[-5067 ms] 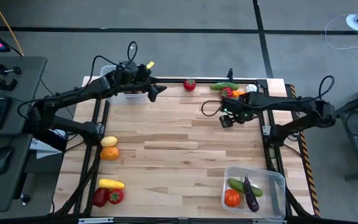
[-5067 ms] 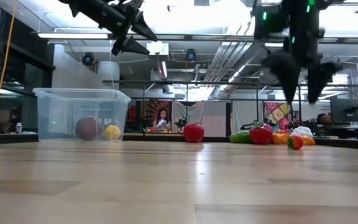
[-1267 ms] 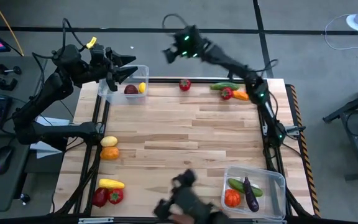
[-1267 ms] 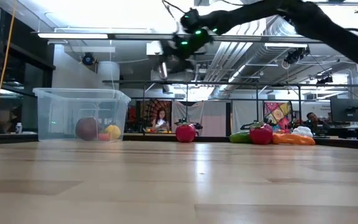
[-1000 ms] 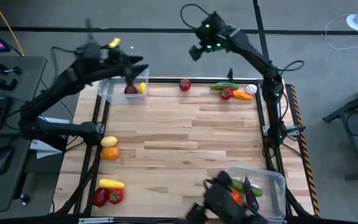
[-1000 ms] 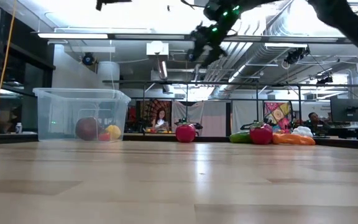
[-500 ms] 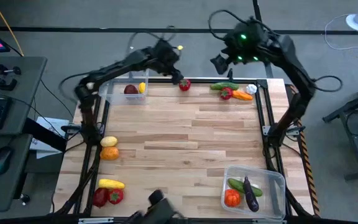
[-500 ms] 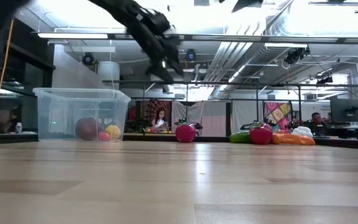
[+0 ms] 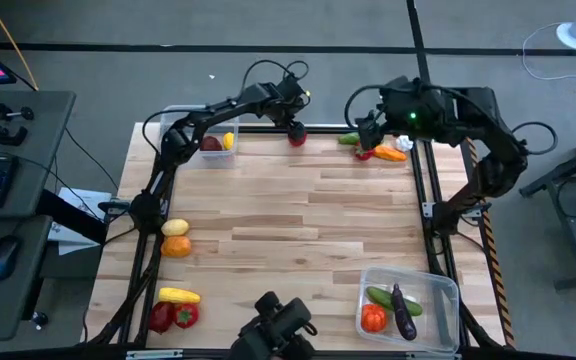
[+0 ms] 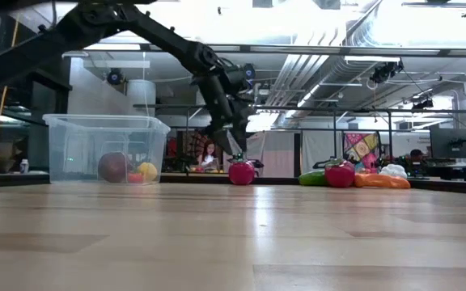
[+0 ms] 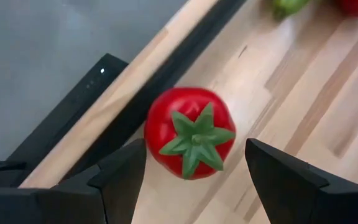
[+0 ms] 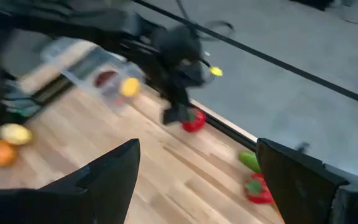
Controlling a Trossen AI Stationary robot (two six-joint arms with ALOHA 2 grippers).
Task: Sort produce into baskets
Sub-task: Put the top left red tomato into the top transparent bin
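Now reaching for pickup: left tool (image 11: 194, 165), fingers apart, poised directly over red tomato (image 11: 190, 133) on table (image 9: 298, 210). Next, lower, straddle, close. Right tool (image 12: 194, 168) apart, aloft.

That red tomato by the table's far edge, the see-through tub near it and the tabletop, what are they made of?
The tomato looks like moulded plastic: smooth red skin with a soft sheen and a stiff green star-shaped leaf cap. The tub seems to be clear plastic, since the fruit inside shows through its walls. The tabletop looks like pale wooden planks with visible seams and grain.
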